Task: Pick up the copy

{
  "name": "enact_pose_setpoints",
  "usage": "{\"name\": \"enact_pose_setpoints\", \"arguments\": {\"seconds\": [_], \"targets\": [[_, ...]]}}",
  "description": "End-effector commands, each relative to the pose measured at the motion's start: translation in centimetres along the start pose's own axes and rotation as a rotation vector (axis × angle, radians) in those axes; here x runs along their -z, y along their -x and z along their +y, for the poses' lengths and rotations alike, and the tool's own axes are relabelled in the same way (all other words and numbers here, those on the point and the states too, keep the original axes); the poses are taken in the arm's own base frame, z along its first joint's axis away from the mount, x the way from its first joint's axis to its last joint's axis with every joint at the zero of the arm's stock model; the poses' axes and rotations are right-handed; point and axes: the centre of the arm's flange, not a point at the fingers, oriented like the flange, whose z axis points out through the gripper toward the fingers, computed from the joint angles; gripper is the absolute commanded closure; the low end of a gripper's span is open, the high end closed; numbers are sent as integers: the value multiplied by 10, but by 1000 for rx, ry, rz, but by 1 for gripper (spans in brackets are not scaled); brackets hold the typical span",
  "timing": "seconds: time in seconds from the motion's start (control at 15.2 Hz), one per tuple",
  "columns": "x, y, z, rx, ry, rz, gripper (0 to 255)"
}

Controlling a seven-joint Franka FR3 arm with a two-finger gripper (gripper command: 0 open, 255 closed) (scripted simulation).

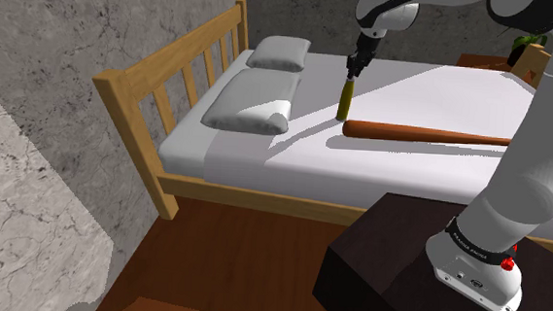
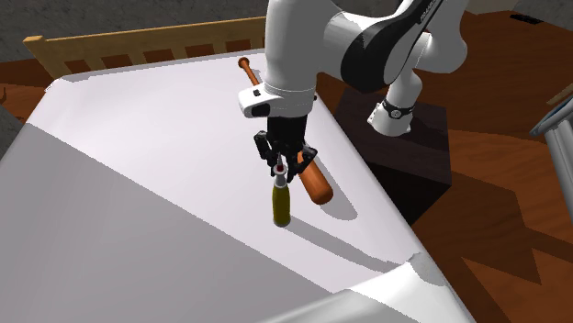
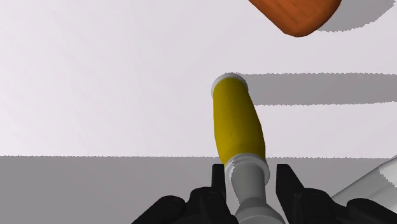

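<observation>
An olive-yellow bottle [image 1: 343,103] [image 2: 280,204] with a pale grey neck stands upright on the white bed [image 1: 433,95]. My black gripper [image 1: 352,68] [image 2: 282,170] [image 3: 250,184] comes down from above over its top. In the wrist view the yellow bottle [image 3: 238,124] runs away from the hand, and the two fingers [image 3: 219,181] stand on either side of the neck with narrow gaps. The gripper is open around the neck and does not clasp it.
A brown baseball bat [image 1: 426,134] [image 2: 317,188] [image 3: 296,16] lies on the sheet close beside the bottle. Two grey pillows [image 1: 253,105] [image 1: 280,53] rest by the wooden headboard [image 1: 172,66]. The dark stand [image 1: 395,263] sits on the wooden floor beside the bed.
</observation>
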Motion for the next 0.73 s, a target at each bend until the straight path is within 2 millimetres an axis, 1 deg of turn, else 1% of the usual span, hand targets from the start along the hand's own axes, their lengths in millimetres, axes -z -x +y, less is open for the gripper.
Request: {"name": "enact_pose_setpoints", "arguments": {"seconds": [0.0, 0.13, 0.66], "targets": [[-1, 0, 0, 0, 0, -1, 255], [0, 0, 0, 0, 0, -1, 255], [41, -8, -1, 0, 0, -1, 255]]}}
